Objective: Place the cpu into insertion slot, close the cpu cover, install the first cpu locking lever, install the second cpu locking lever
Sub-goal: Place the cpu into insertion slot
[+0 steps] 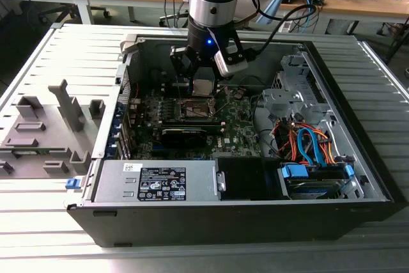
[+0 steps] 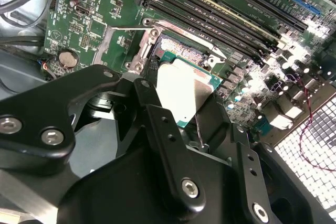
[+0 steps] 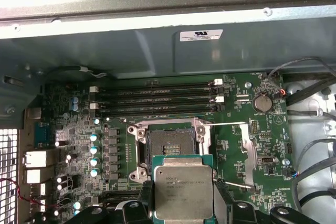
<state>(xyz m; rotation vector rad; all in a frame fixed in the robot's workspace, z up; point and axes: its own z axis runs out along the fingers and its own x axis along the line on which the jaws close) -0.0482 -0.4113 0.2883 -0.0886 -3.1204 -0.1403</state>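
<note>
In the first wrist view the small flat square cpu with its pale silvery-beige metal face point(image 3: 184, 190) is sitting between the fingers of the black gripper point(image 3: 184, 200). The jaws are closing on two opposite edges of the chip, parted only as far as the chip is wide. The face is turning away from the board.

The square dark insertion slot with its thin metal rim point(image 3: 167, 148) is lying just beyond the fingertips and lower, apart from the chip and not touching it. It is uncovered and nothing is sitting in it. The chip's edges are running roughly parallel to the slot's rim, so the gap looks to be mainly a matter of reach and height, not of twist. How level the chip is cannot be told.

To one side of the gripper, the thin silvery metal cpu cover point(image 3: 251, 150) appears to be standing swung back from the slot. A thin wire locking lever point(image 3: 231, 124) is lying released near it.

Farther beyond the slot, long black memory slots point(image 3: 157, 95) are crossing the green motherboard point(image 3: 239, 106).

In the exterior view the gripper point(image 1: 203, 84) is hanging above the slot point(image 1: 197, 110) inside the open black computer case point(image 1: 358, 75).
</note>
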